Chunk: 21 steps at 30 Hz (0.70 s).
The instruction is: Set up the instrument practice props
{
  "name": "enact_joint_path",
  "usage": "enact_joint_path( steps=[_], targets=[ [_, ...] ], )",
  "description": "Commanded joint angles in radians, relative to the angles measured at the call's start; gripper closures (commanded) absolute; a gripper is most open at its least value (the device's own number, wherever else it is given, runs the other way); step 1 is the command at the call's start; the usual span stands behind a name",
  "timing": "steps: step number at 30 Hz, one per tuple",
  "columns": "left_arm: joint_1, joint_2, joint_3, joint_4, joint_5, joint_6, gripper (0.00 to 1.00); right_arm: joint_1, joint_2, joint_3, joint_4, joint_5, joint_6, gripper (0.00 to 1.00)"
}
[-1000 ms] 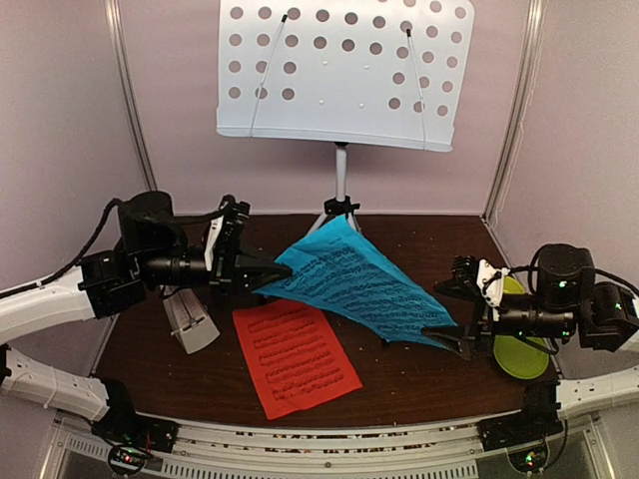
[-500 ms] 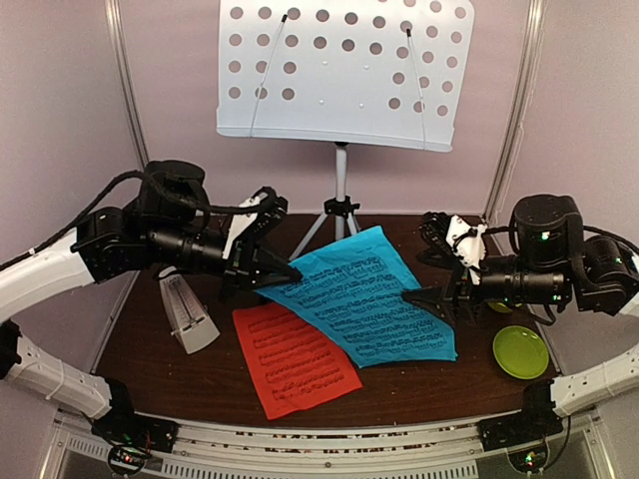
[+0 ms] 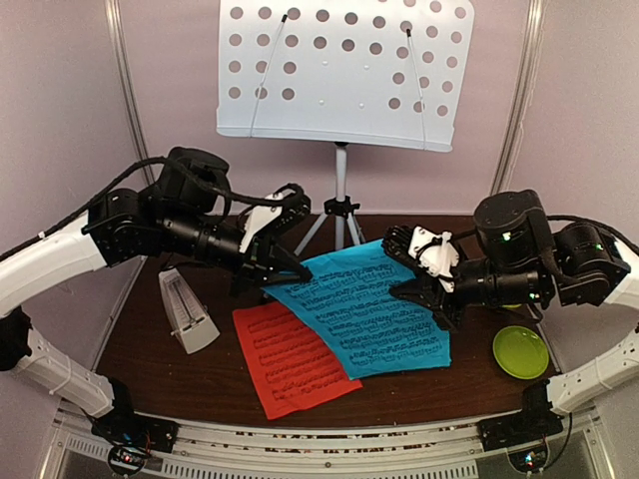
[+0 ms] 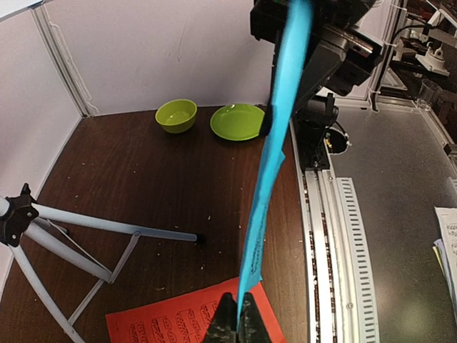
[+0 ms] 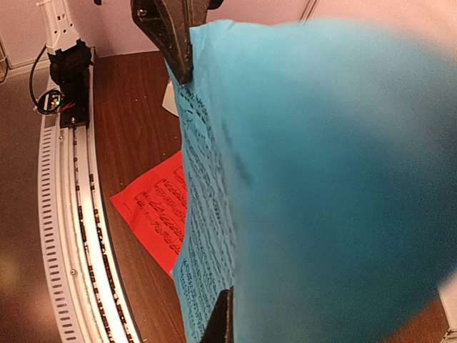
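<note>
Early stage: L gripper & R gripper each clamp an edge of the blue printed paper music sheet, mid-frame above the bench; white perforated stand desk up top bare, red printed sheet flat lower-centre.

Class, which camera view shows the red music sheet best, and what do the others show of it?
Top external: the red music sheet lies flat, nearly all visible, one edge hidden by the blue sheet. Left wrist shows only a strip at the frame's bottom; right wrist shows part beside the blue sheet.
</note>
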Motion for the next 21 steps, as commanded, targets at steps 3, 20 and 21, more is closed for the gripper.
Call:
enact_joint_path(
  steps=[3, 20, 21],
  targets=[
    [-0.005, -0.078, -0.043, 0.107, -0.08, -0.041, 0.7, 0.002, -0.049, 0.014, 0.032, -0.002, 0.075, 1.0],
    [-0.004, -0.192, 0.147, 0.278, -0.775, -0.047, 0.4, -0.071, -0.114, 0.229, 0.215, 0.07, 0.104, 1.0],
    [-0.004, -0.168, 0.198, 0.275, -0.797, -0.045, 0.4, -0.077, -0.112, 0.242, 0.23, 0.08, 0.099, 1.0]
  ],
)
